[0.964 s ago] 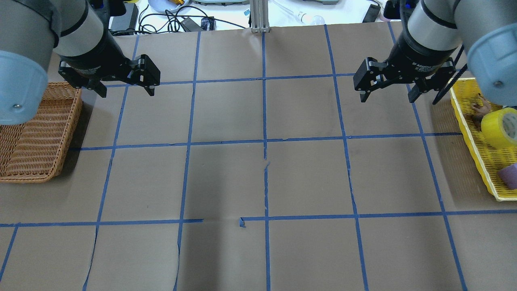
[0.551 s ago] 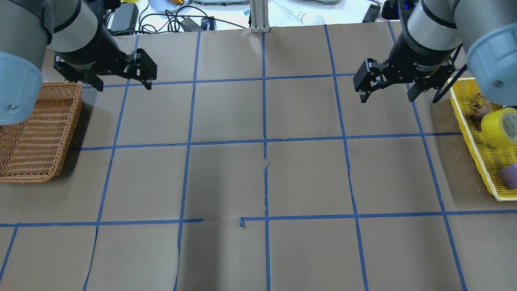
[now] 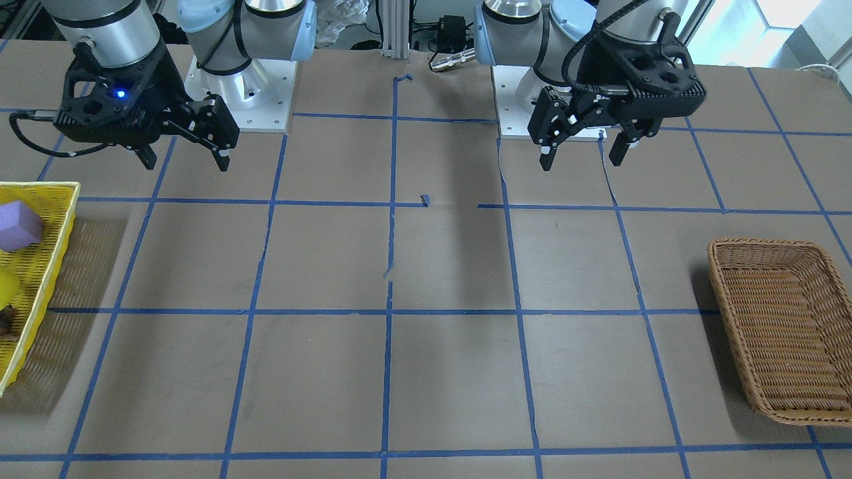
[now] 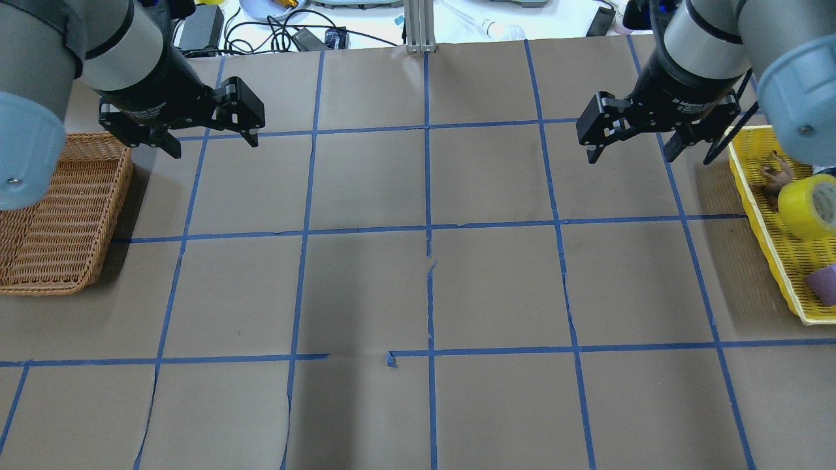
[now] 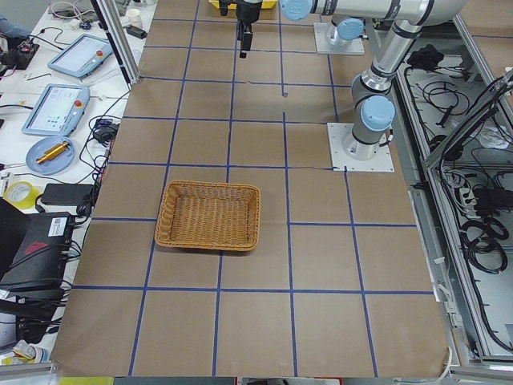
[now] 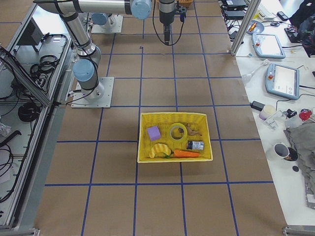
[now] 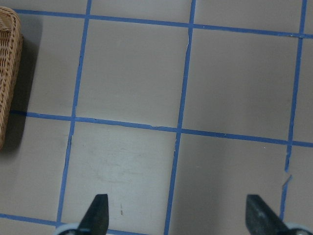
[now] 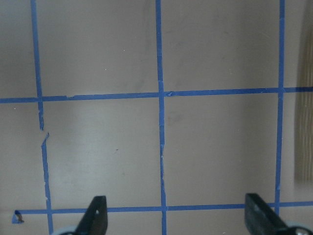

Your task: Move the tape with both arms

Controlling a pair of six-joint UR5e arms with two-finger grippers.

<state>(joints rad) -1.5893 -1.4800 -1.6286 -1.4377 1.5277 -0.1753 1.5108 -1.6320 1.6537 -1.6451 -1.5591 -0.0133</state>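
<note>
The yellow tape roll [image 4: 810, 205] lies in the yellow basket [image 4: 764, 235] at the table's right edge. In the exterior right view the tape [image 6: 177, 132] lies flat near the basket's middle. My right gripper [image 4: 630, 158] hangs open and empty above the table, left of and beyond that basket, apart from the tape. My left gripper [image 4: 214, 147] hangs open and empty beside the wicker basket [image 4: 59, 222]. Both show open in the front view, right [image 3: 185, 165] and left [image 3: 582, 162]. The wrist views show only paper and blue lines between the open fingers of the left [image 7: 177, 215] and right [image 8: 177, 215] grippers.
The yellow basket [image 6: 172, 115] also holds a purple block [image 6: 154, 132], a banana [image 6: 158, 150], a carrot [image 6: 186, 153] and a small can [image 6: 195, 145]. The wicker basket [image 3: 779, 332] holds nothing. Cables and devices lie beyond the table's far edge [image 4: 287, 32].
My left gripper has drifted back a little and then forward and right. My right gripper has shifted slightly right. Both stay open; the tape has not moved.
</note>
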